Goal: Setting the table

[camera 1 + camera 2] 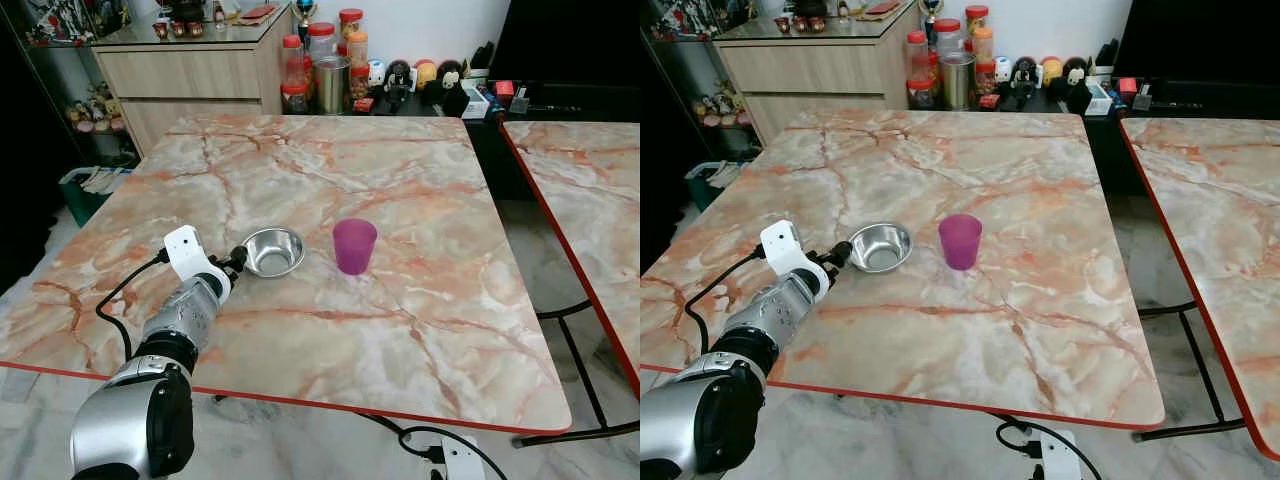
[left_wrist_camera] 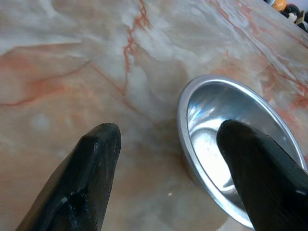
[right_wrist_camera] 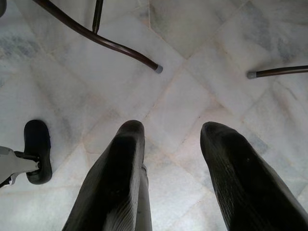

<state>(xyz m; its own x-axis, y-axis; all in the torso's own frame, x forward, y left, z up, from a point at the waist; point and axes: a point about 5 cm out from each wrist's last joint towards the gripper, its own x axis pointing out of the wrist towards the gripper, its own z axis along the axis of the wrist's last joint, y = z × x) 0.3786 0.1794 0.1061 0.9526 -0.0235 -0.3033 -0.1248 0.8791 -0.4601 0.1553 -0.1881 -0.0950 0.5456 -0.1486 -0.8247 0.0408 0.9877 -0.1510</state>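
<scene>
the small round shiny steel bowl sits upright near the middle of the pink-and-cream marble-pattern desk w/ its red edge band, and the translucent purple plastic cup stands just beside it on the robot's right, not touching. the left gripper is at the bowl's near-left rim, fingers apart: in the left wrist view one black finger hangs over the inside of the bowl and the other sits outside over bare desk, so the rim lies between them, prob. so it can pinch the thin wall rather than try to span the whole bowl. whether a finger actually touches the metal is hard to tell from this angle. bowl and cup placed close together reads as one place setting being laid out. the right gripper hangs idle, fingers apart, over pale marble floor tiles. beyond the desk: a wooden sideboard, red-lidded jars and small figurines; a second matching desk stands on the robot's right.
</scene>
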